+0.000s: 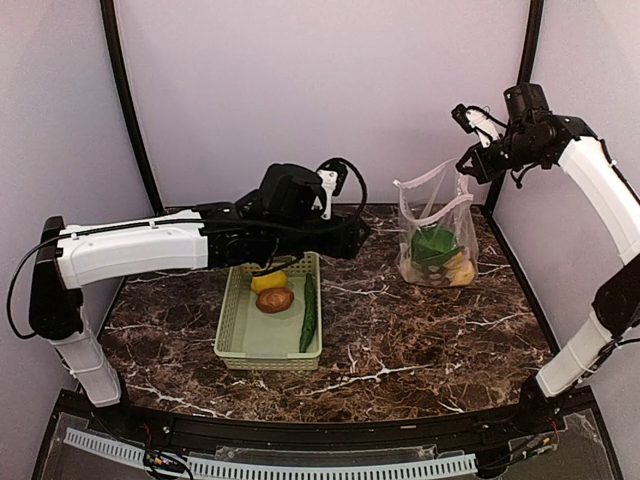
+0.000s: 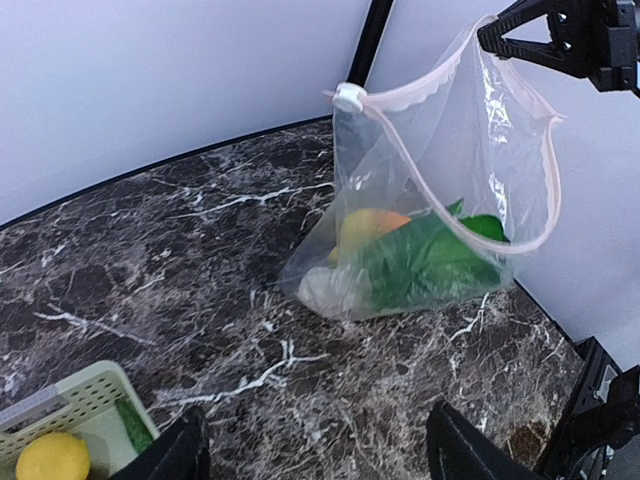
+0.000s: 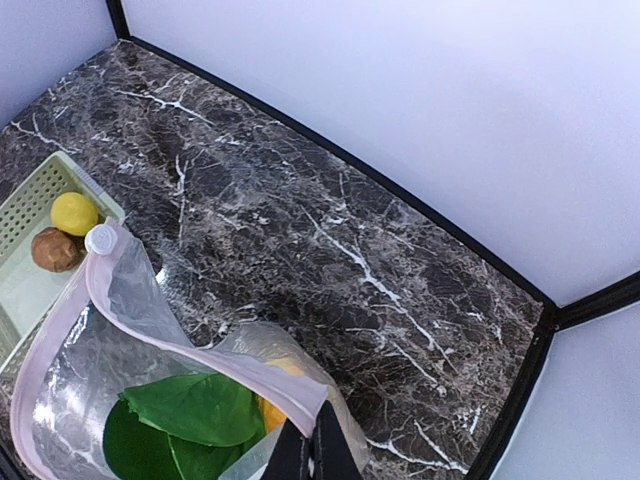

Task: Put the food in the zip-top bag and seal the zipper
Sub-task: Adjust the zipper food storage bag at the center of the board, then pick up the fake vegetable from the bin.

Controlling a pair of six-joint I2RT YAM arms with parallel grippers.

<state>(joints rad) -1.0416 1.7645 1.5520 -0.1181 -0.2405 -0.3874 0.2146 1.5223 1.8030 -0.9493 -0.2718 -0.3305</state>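
The clear zip-top bag stands on the marble at the back right, mouth open, with the green bok choy and an orange-yellow fruit inside. Its pinkish zipper hangs slack with the white slider tab at one end. My right gripper is shut on the bag's top edge and holds it up; in the right wrist view it pinches the strip. My left gripper is open and empty over the marble, between basket and bag. A lemon, a potato and a cucumber lie in the basket.
The pale green lattice basket sits left of centre under the left arm. Pale walls with black frame posts close the back and sides. Bare marble lies between the basket and the bag.
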